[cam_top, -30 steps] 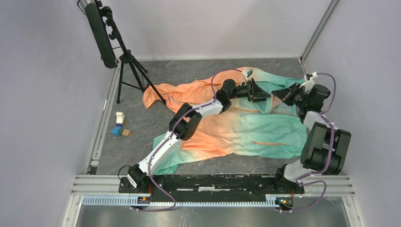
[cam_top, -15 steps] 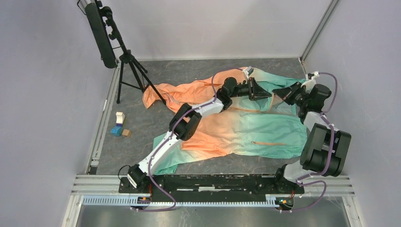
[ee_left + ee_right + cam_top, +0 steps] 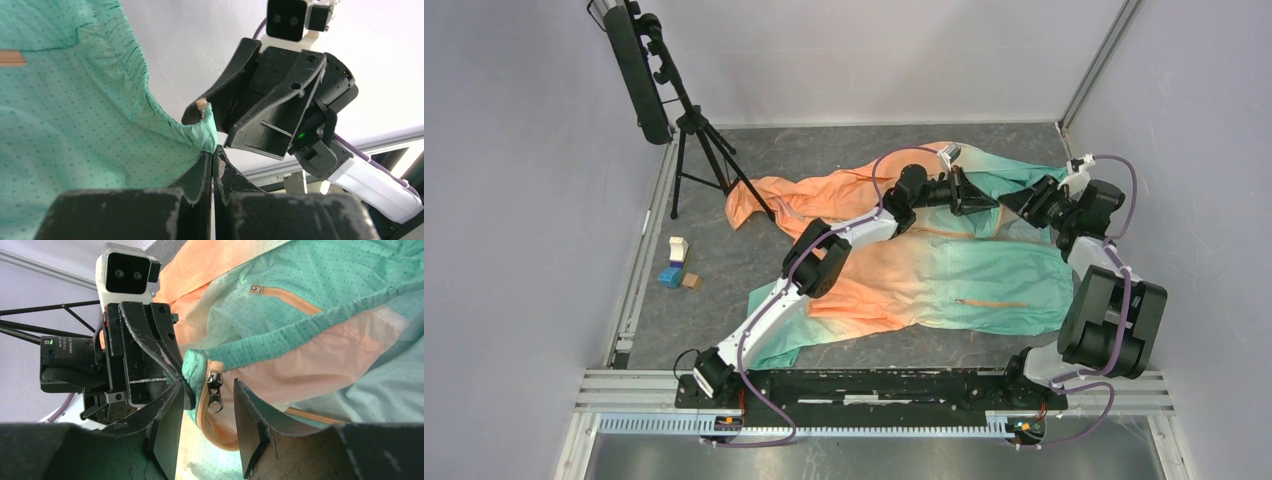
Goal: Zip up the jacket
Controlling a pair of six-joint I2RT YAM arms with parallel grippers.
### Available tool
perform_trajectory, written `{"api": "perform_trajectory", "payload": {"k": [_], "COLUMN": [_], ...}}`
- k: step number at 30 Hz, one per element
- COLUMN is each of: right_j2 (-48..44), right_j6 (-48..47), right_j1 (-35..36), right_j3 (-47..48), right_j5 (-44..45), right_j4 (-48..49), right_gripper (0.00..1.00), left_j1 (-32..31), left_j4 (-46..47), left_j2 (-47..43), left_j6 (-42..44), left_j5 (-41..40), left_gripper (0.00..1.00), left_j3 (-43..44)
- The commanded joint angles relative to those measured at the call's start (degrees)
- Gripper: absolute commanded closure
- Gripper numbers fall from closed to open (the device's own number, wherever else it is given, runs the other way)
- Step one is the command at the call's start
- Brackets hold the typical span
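The jacket (image 3: pixel 944 270), fading from orange to mint green, lies spread on the table. My left gripper (image 3: pixel 986 200) is shut on the mint hem corner (image 3: pixel 202 132) by the front zipper and holds it raised. In the left wrist view its jaws (image 3: pixel 214 151) are pressed together on the fabric. My right gripper (image 3: pixel 1016 204) is open and faces the left one. In the right wrist view its fingers (image 3: pixel 167 425) stand on either side of the dark metal zipper pull (image 3: pixel 215 387) without touching it. The orange zipper tape (image 3: pixel 210 432) curves below the pull.
A black light bar on a tripod (image 3: pixel 694 130) stands at the back left. Small blocks (image 3: pixel 676 265) lie left of the jacket. An orange pocket zip (image 3: pixel 992 302) runs across the mint part. Walls enclose the table, and the right wall (image 3: pixel 1204 200) is close.
Both grippers have stayed almost in place. The left has shut on the hem corner and the right has opened.
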Motion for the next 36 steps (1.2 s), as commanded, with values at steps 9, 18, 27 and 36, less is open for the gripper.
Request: {"api": "perform_trajectory", "payload": {"k": [9,18,27,36], "right_j2": [-7.50,-4.04,-7.97,-6.03], "right_j6": [6.46,5.31,-1.55,1.51], "right_j1": [1.29,6.32,-1.33,-1.03], "right_j3": [2.16,14.67,3.68,0.60], "right_j5": [-5.39,0.47,1.22,1.63], "right_j4": [0.32,-1.78,-7.59,-6.76], "right_gripper": [0.60,0.49,0.24,0.06], "left_j1": [0.28,0.35,0.36,0.28], "left_j4": [-2.93,0.82,0.98,3.07], "left_j2": [0.98,0.98,-0.10,-0.56], "left_j6": [2.03,-1.37,-0.87,-1.88], "left_j5": [-2.29,-1.66,-0.80,-1.74], "left_gripper": [0.98,0.98,0.98,0.98], "left_j3": [1.59,0.68,-0.35,-2.19]}}
